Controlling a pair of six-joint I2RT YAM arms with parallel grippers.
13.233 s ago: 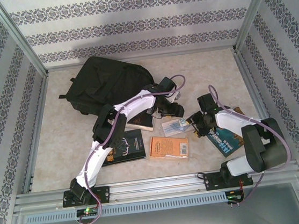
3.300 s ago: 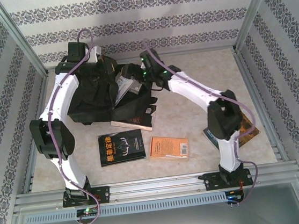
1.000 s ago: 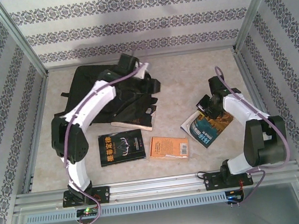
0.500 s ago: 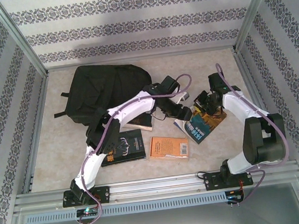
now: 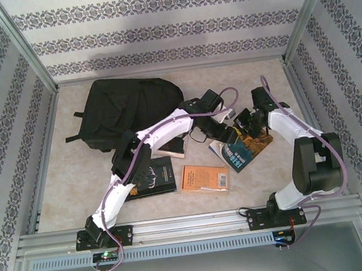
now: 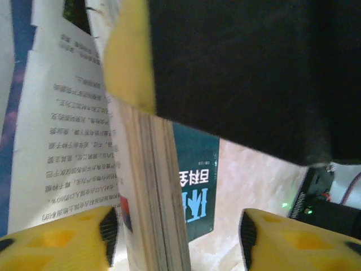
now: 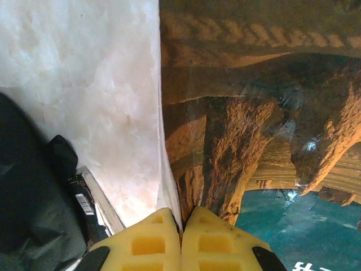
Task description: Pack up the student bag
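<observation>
**Two grippers meet at one book, bag lies apart**

Patterned walls (image 5: pixel 169 29) close in a pale marbled table (image 5: pixel 73 167). At its far left the bag (image 5: pixel 129 109) lies flat, free of both grippers.

From its base at the near left, the left arm (image 5: pixel 158 133) stretches low and diagonally across the bag's near edge, so that the left gripper (image 5: pixel 223 129) sits at mid-table. The right arm (image 5: pixel 299 135) rises from the near right, bends sharply at the elbow and reaches back inward, which puts the right gripper (image 5: pixel 250 122) just beside the left one. Both are at the far end of a teal book (image 5: pixel 238 152), which lies tilted between them. A black book (image 5: pixel 150 177) and an orange book (image 5: pixel 204 177) lie flat nearer the bases.

From above, the fingertips are too small to read. The left wrist camera shows the teal book (image 6: pixel 197 192) edge-on, with printed pages fanned to one side. The left gripper's (image 6: pixel 177 240) yellow fingers (image 6: pixel 56 240) stand apart with the page block between them and a clear gap on one side. The right wrist camera shows the teal book's brown, rocky cover art (image 7: pixel 242 141), and the right gripper's (image 7: pixel 180 240) fingers (image 7: pixel 146 243) are pressed together, pinching the cover's thin edge.
</observation>
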